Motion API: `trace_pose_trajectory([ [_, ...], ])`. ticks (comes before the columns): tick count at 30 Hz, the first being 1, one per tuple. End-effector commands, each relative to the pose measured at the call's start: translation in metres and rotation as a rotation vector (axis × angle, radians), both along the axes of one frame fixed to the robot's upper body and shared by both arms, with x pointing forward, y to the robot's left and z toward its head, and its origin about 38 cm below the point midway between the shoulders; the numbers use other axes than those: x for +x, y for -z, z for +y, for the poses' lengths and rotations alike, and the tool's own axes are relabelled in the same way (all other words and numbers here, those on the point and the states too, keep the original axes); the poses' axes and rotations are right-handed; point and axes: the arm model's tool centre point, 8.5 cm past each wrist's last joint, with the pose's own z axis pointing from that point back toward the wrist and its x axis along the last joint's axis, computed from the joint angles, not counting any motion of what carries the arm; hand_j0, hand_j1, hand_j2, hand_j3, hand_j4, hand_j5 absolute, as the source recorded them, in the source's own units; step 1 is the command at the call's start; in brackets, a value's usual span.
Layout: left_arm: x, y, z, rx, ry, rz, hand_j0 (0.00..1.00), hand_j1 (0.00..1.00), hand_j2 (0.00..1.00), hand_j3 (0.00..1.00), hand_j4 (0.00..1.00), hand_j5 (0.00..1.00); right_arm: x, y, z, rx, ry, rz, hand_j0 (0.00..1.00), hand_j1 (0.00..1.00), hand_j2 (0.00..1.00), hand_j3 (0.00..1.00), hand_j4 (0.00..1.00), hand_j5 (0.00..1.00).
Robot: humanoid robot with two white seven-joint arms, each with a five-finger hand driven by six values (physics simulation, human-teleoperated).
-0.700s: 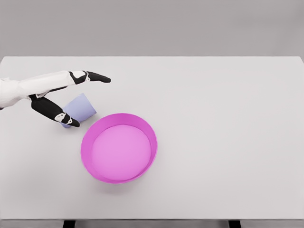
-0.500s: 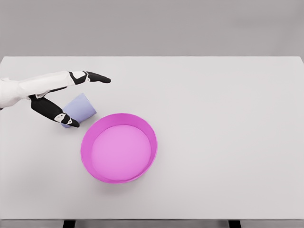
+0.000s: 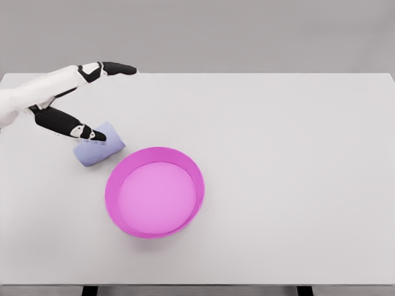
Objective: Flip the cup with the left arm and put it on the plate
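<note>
Left robot hand [image 3: 74,102] fingers spread above tipped cup [image 3: 99,146]

We are seeing the plate [image 3: 154,192] sitting as the main obstacle, its raised rim standing in any low path across it. Just beyond the plate's upper left edge, the cup [image 3: 99,146] is lying on its side, leaving only a thin gap. The left hand [image 3: 77,102] is crowding that side. Right of the plate, the table [image 3: 296,166] is lying open.
</note>
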Motion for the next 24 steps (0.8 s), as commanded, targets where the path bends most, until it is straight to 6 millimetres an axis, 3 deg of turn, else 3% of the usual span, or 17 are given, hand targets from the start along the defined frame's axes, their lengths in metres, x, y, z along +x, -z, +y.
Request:
trace_pose_trajectory([
  [1,0.013,-0.015,0.01,-0.122,-0.125,0.079,1.0,1.0,1.0,1.0,1.0,1.0,0.0,0.0,0.0,0.001,0.0,0.0,1.0,1.0,1.0,1.0,1.0,1.0],
  [5,0.014,0.029,0.019,-0.083,-0.231,0.258,1.0,1.0,1.0,1.0,1.0,1.0,0.0,0.0,0.0,-0.001,-0.002,0.0,1.0,1.0,1.0,1.0,1.0,1.0],
  [8,0.022,0.054,0.03,0.058,-0.403,0.349,1.0,1.0,1.0,1.0,1.0,1.0,0.0,0.0,0.0,-0.001,0.0,-0.001,1.0,1.0,1.0,1.0,1.0,1.0],
  [12,0.028,0.066,0.027,0.102,-0.474,0.408,1.0,1.0,1.0,1.0,1.0,1.0,0.0,0.0,0.0,0.0,-0.001,-0.001,1.0,1.0,1.0,1.0,1.0,1.0],
  [14,0.033,0.075,0.039,0.182,-0.599,0.48,1.0,1.0,1.0,1.0,1.0,1.0,0.0,0.0,0.0,0.0,-0.001,-0.001,1.0,1.0,1.0,1.0,1.0,1.0],
  [18,0.035,0.078,0.025,0.298,-0.533,0.449,1.0,1.0,1.0,1.0,1.0,1.0,0.0,0.0,0.0,0.0,-0.001,-0.001,1.0,1.0,1.0,1.0,1.0,1.0],
  [24,0.037,0.08,0.016,0.3,-0.522,0.458,1.0,1.0,1.0,1.0,1.0,1.0,0.0,0.0,0.0,0.0,-0.001,-0.001,1.0,1.0,1.0,1.0,1.0,1.0],
])
